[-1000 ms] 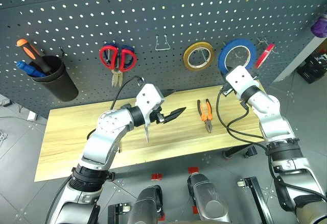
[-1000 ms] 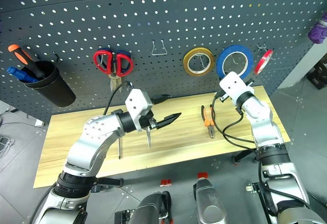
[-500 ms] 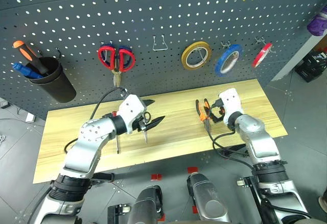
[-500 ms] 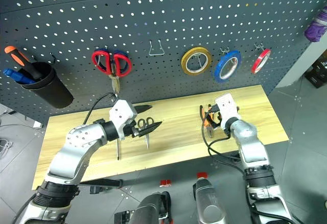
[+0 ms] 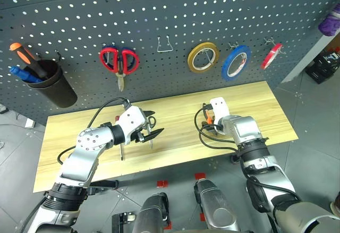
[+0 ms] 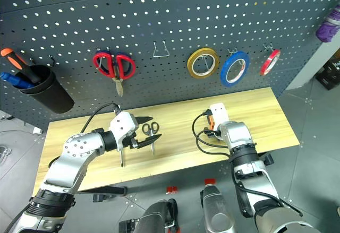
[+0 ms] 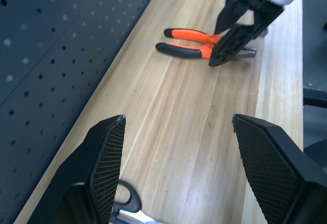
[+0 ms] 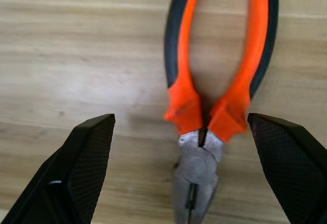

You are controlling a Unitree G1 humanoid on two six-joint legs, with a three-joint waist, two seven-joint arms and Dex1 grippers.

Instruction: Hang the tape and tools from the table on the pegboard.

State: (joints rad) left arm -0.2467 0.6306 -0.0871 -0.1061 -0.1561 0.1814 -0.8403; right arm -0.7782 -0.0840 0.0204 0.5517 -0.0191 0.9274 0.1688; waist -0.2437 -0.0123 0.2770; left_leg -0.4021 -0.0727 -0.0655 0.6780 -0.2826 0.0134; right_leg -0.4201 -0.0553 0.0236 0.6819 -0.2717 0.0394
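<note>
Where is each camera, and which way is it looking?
Head eyes: look down on the table and pegboard; both arms show.
Left wrist: behind the open left gripper, looking along the table at the pliers and right gripper.
Right wrist: behind the open right gripper, looking down on the pliers.
Both wrist views share the pliers.

table (image 5: 175, 143): pale wood planks, smooth, faint grain | pliers (image 8: 212, 106): dull grey metal head, orange-and-black grips with a slight sheen | pegboard (image 5: 175, 15): matt dark grey perforated panel, thin bright wire hooks | blue tape (image 5: 236, 62): smooth, slightly glossy | right gripper (image 8: 196, 168) finger pads: black, fine cross-hatched texture, matt
</note>
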